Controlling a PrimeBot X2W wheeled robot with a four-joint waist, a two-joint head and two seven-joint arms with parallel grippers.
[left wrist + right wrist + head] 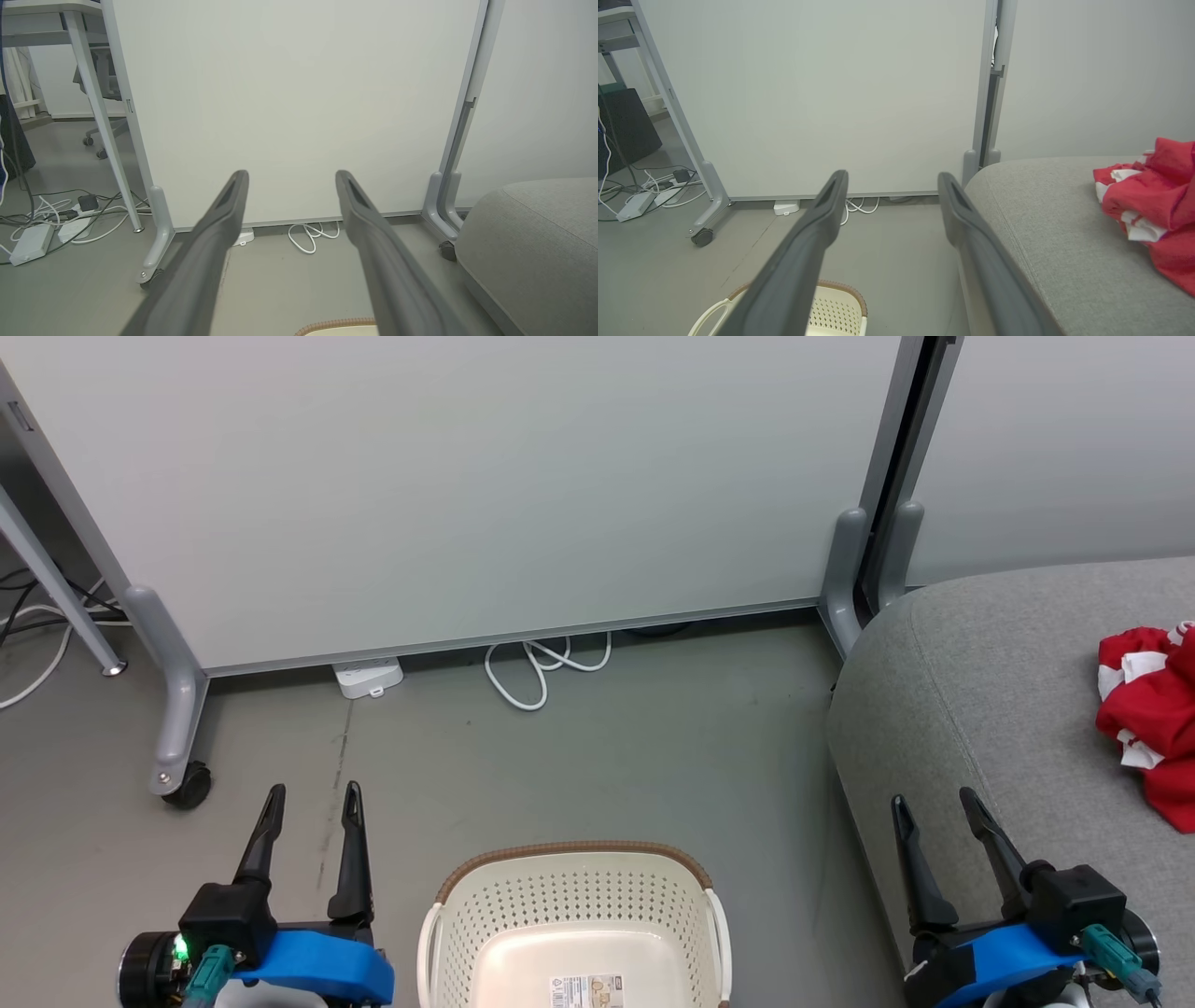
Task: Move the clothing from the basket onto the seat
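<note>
Two pairs of fingers stand spread: left gripper point(314, 789) and right gripper point(932, 796) flank the basket point(569, 851).
The basket stands on the floor point(653, 737). The right gripper hangs by the seat point(980, 691) corner. The clothing point(1153, 709) lies bunched on the seat, well apart from the basket. Beyond, a cable point(541, 667) coils under a panel point(467, 495).

Grey floor point(653, 756) carries basket point(571, 894), seat point(1008, 691); red clothing point(1156, 714) lies on seat.
</note>
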